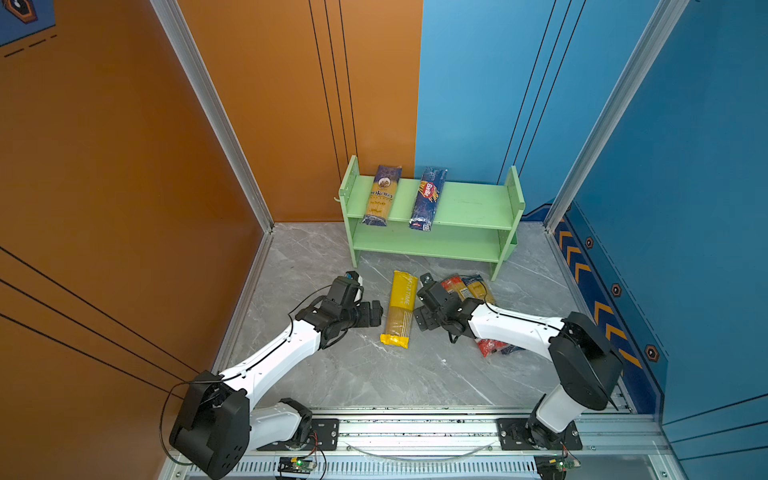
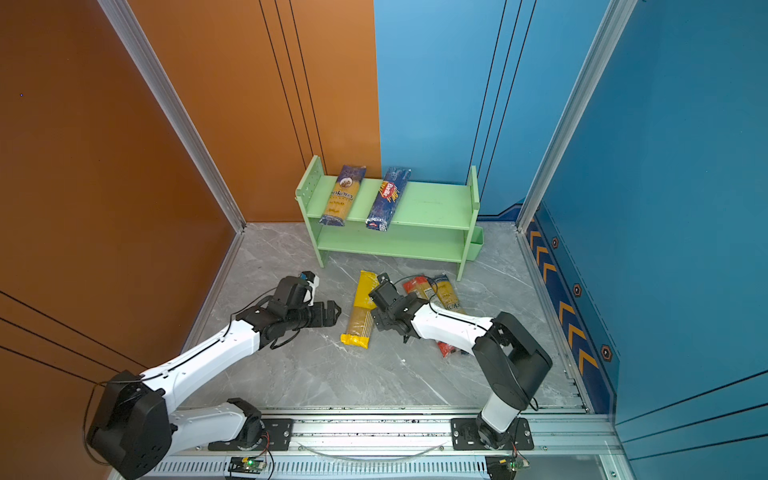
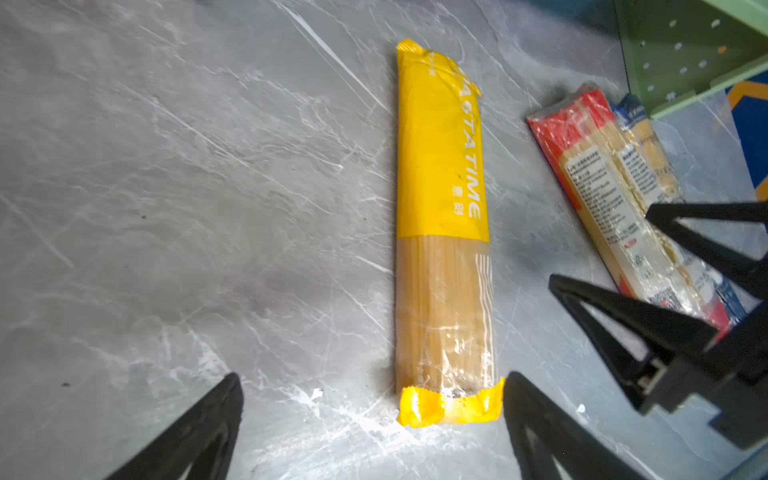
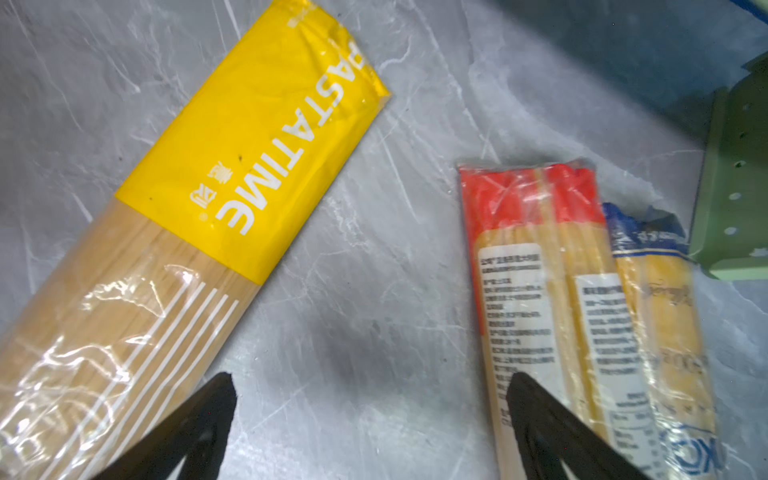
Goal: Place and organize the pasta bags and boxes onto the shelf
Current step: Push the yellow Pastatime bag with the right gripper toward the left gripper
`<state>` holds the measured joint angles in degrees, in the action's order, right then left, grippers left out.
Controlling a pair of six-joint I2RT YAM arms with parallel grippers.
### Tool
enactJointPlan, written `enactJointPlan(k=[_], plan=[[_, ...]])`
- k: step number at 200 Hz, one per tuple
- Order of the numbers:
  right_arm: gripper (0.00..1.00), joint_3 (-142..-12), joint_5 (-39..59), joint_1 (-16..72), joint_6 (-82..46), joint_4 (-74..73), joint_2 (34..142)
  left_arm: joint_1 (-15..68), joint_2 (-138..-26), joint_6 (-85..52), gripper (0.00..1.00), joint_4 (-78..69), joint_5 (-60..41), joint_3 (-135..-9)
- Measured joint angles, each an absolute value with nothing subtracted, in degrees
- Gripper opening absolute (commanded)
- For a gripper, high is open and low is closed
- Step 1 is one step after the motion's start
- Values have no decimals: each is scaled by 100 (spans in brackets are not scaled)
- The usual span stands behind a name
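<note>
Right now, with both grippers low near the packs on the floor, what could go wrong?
1. The left gripper and right gripper, both open, flank the yellow Pastatime pack; if both reach for it, they could collide.
2. The red-ended pack lies against a blue-and-yellow pack; a grasp may snag both.
3. The Barilla pack appears to overhang the front edge of the shelf; a bump may tip it off.
</note>
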<state>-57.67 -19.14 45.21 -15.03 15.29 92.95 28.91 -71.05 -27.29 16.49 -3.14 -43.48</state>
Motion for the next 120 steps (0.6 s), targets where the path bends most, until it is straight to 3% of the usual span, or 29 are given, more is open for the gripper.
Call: enactJointPlan(k=[120], plan=[[100, -5155, -1474, 3763, -1509, 1435, 8228, 4115, -8514, -2681, 98, 1177, -231, -4648]])
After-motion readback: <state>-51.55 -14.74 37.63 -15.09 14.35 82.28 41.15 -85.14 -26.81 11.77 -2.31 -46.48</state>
